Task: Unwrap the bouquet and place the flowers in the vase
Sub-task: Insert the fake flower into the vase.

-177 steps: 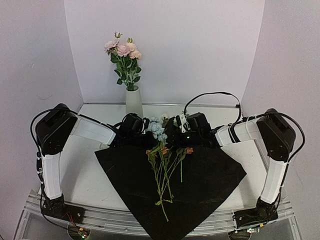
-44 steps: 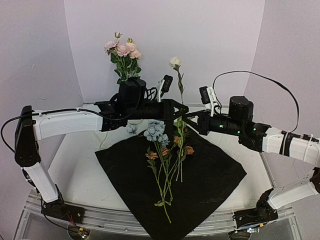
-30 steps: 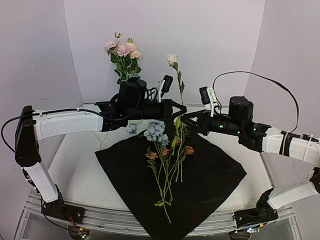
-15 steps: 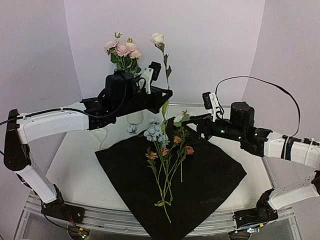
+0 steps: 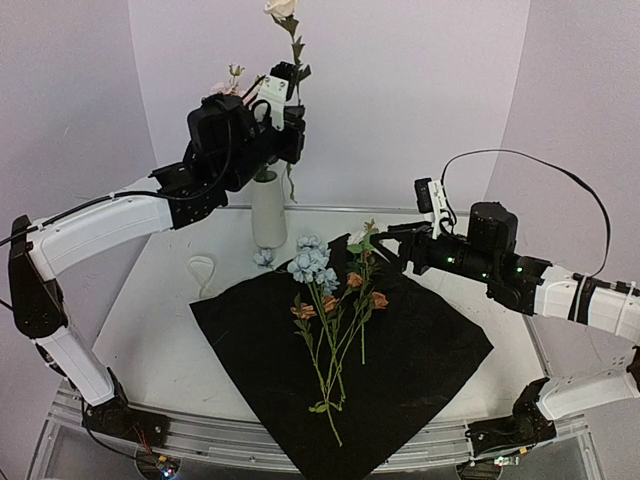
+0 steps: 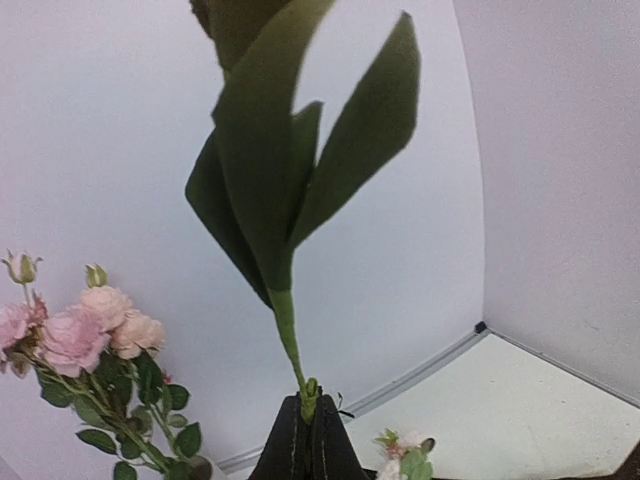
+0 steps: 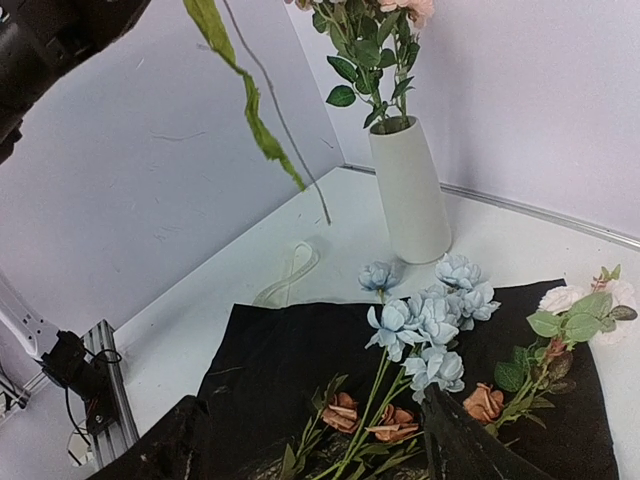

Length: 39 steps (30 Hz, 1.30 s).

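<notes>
Two left fingers (image 6: 291, 450) tight on stem (image 6: 286, 325)

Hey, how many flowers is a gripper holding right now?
1: the white flower, pinched in the left gripper, held high near the vase. The right gripper is open and empty.

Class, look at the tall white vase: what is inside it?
Standing in the vase are pink flowers on leafy green stems, rising from its mouth. The stems' lower ends are hidden by its opaque wall, so nothing else inside can be checked.
</notes>
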Motion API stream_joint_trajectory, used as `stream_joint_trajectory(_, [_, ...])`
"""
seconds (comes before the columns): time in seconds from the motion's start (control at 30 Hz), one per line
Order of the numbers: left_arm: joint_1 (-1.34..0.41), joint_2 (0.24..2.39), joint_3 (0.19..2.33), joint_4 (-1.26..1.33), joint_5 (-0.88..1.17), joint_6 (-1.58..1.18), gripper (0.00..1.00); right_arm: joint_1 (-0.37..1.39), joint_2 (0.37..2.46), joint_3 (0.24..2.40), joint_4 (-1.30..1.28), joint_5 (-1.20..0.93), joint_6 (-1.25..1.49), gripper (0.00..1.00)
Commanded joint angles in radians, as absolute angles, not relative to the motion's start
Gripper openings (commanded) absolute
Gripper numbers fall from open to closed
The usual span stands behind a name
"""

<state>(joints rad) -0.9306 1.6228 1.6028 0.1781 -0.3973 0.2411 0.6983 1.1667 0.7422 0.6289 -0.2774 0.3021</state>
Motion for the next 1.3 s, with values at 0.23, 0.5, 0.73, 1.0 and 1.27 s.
stream_joint_trajectory(0.23, [-0.783,1.696,1.737,0.425,-0.387,0.374,0.00,0.701,1.134,0.758,0.662,-0.255,0.275,0.73])
stream_joint_trajectory(0.5, [-0.738,1.768,1.803,0.499,-0.392,0.421,0.00,0.701,1.146,0.770,0.655,-0.239,0.269,0.73])
stream_joint_trajectory(0.73, [-0.694,1.835,1.872,0.512,-0.371,0.392,0.00,0.702,1.146,0.786,0.638,-0.225,0.266,0.73])
stream_joint_trajectory(1.0, [-0.658,1.902,1.929,0.520,-0.352,0.357,0.00,0.702,1.156,0.799,0.622,-0.210,0.257,0.73])
stream_joint_trajectory(1.27, [-0.623,1.938,1.921,0.522,-0.344,0.301,0.00,0.701,1.188,0.814,0.618,-0.211,0.255,0.73])
